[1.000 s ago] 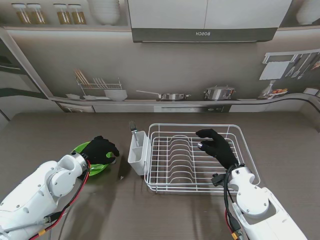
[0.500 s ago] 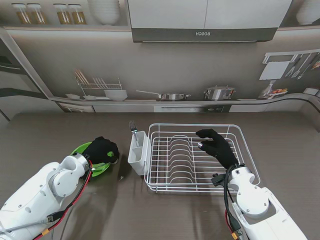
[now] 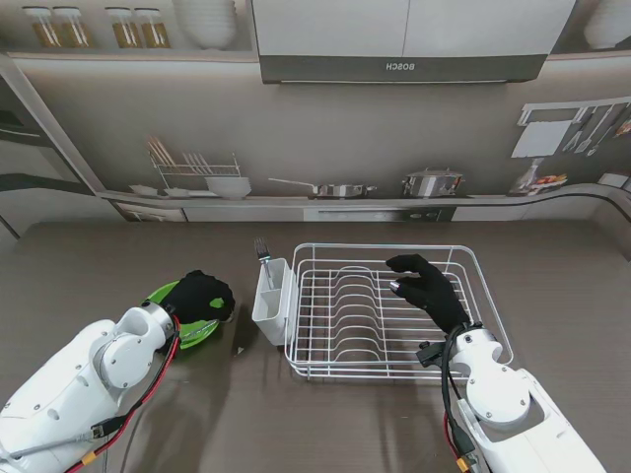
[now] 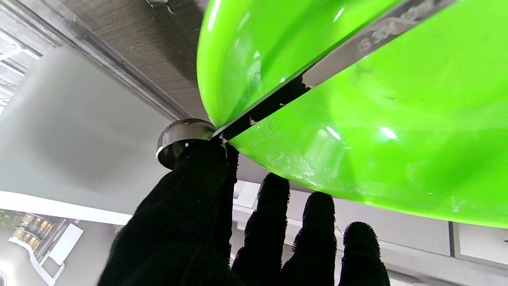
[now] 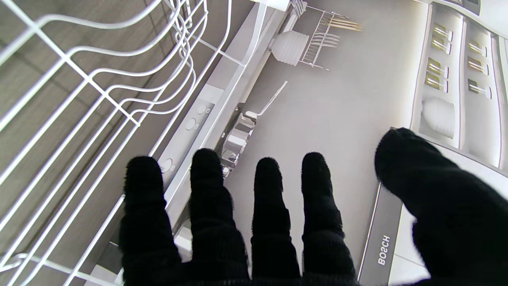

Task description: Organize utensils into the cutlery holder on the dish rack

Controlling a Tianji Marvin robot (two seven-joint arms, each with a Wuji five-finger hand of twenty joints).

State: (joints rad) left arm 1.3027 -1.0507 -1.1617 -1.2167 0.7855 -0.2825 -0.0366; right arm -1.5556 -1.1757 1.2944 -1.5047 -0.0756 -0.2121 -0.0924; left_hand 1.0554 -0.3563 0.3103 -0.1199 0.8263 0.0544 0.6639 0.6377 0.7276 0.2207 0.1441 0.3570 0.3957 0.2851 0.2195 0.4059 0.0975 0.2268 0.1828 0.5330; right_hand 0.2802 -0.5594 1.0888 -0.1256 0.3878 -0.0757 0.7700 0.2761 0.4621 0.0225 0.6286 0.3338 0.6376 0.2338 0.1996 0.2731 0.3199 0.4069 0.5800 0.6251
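Utensils are split right now: a fork (image 3: 262, 250) stands in the white cutlery holder (image 3: 271, 302) on the left end of the dish rack (image 3: 483, 296), and a spoon (image 4: 369, 37) lies across the green bowl (image 3: 193, 333) on the table (image 3: 552, 266), left of the holder.

My left hand (image 3: 200, 295) sits over the bowl's far rim. In the left wrist view the thumb (image 4: 198, 186) presses against the spoon's round end (image 4: 180, 133) where it sticks out past the rim, while the other fingers (image 4: 274, 222) reach out nearly straight toward the bowl's edge. I cannot tell whether that is a real grip on the spoon or only contact.

My right hand (image 3: 426, 286) hovers over the rack with fingers spread, holding nothing.

What worries me:
- The spoon is thin, polished steel, and the thumb meets only its end. I judge it could slip or swing as I lift.
- With fingers close to the rim, a lift may drag or tip the light bowl, and the spoon could slide off onto the table.
- The holder is narrow and just beside the bowl, with the fork already inside. A tilted spoon could catch the holder's wall or the fork and knock the holder on its hooks.
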